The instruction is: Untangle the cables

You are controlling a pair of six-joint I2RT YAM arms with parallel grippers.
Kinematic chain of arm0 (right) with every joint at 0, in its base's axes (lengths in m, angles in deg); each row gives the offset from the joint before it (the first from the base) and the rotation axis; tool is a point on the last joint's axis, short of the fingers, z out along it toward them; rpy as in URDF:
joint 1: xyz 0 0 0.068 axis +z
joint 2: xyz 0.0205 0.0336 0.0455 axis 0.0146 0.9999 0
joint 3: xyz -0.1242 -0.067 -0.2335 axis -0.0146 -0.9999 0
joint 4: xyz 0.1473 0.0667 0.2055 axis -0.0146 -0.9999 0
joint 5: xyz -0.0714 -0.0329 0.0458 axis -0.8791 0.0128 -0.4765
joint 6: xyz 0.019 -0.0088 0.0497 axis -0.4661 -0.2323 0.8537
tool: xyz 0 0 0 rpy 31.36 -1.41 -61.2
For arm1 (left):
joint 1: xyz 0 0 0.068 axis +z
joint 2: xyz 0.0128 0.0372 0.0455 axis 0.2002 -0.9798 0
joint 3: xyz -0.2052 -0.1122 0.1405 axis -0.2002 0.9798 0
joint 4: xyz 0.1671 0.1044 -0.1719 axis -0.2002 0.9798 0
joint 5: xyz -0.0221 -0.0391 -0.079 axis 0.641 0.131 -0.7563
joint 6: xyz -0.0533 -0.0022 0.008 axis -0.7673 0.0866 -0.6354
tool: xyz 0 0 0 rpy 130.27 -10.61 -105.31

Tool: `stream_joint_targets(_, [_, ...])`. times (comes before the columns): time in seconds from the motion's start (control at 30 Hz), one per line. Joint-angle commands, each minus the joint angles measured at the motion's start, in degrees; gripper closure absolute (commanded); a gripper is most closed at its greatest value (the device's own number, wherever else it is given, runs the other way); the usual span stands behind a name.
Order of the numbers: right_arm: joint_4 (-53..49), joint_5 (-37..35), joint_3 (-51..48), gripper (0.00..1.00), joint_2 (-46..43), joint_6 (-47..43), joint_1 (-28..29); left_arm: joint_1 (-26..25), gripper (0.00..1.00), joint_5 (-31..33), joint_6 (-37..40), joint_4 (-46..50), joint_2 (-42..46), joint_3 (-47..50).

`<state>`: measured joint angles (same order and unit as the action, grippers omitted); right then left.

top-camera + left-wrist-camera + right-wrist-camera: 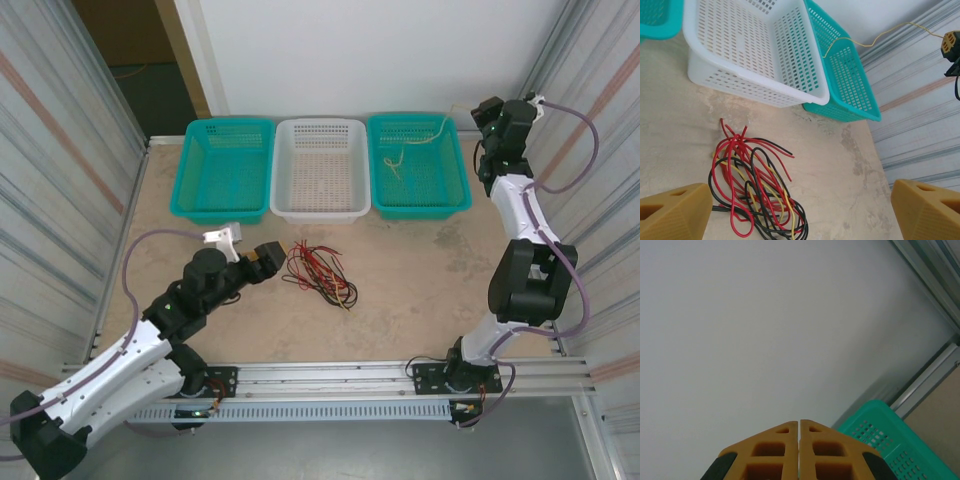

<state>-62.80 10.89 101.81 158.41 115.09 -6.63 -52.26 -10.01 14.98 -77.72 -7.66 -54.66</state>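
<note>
Lying knotted, red-black-yellow cables [755, 195], left jaws spread, right jaws pinching yellow cable [395, 163]

White arms [110, 370] carry black joints [528, 282], lilac cords [595, 140] and ribbed ochre claws [800, 212] [799, 430].

Left wrist view: the bottom edge cuts off the left end effector's [800, 210] fingers [675, 212] and the lowest loops of the cable tangle [752, 190]. The white basket [795, 60] runs off the top. The pale yellow cable [875, 37] reaches the closed right end effector [951, 45], but the pinch is too small to see.
</note>
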Motion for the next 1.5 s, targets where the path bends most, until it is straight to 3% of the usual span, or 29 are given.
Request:
stream_joint_targets(0.0, [2.13, 1.75, -2.78, 0.83, -0.57, 1.23, -0.08, 0.43, 0.06, 1.83, -1.64, 0.16, 0.98, 1.62])
stream_joint_targets(0.07, [1.79, 3.09, -4.06, 0.70, -1.47, 0.94, -0.44, 0.41, 0.05, 1.74, -2.25, -0.57, 0.96, 2.21])
stream_joint_targets(0.1, [1.15, 3.73, -4.39, 0.68, -2.02, 0.53, -0.58, 0.49, 0.05, 1.74, -2.38, -0.96, 0.82, 2.31])
stream_joint_targets(0.27, [-2.18, 6.16, -6.92, 0.73, -6.32, -2.75, -1.04, 0.93, 0.07, 1.25, -2.32, -3.50, -0.46, 2.65])
stream_joint_targets(0.43, [-9.51, 9.47, -7.18, 0.70, -9.32, -3.79, -2.26, 1.44, 0.08, 0.19, -2.12, -4.81, -2.29, 2.40])
stream_joint_targets(0.57, [-22.73, 10.39, -3.47, 0.50, -11.29, -6.85, -2.54, 2.14, 0.11, -0.72, -1.69, -4.62, -2.82, 2.15])
stream_joint_targets(0.77, [-40.35, 10.19, 1.73, 0.35, -10.39, -12.48, -3.16, 3.99, 0.12, -2.35, -1.50, -3.51, -2.97, 2.07])
stream_joint_targets(0.93, [-55.46, 11.82, 13.16, 0.34, -0.88, -18.85, -1.94, 5.85, 0.14, -4.79, -0.90, -2.52, -3.72, 1.29])
stream_joint_targets(1.07, [-55.21, 10.72, 15.87, 0.35, 3.15, -20.40, 1.51, 6.52, 0.16, -6.18, -0.43, -1.88, -4.11, 0.77])
stream_joint_targets(1.3, [-70.89, -5.36, 44.26, 0.39, 23.41, -35.17, 9.89, 7.03, 0.19, -7.70, 0.03, 0.03, -4.71, 0.03])
stream_joint_targets(1.47, [-73.93, -11.95, 55.54, 0.40, 33.93, -38.84, 10.71, 7.39, 0.22, -8.55, -0.01, 0.25, -5.32, 0.38])
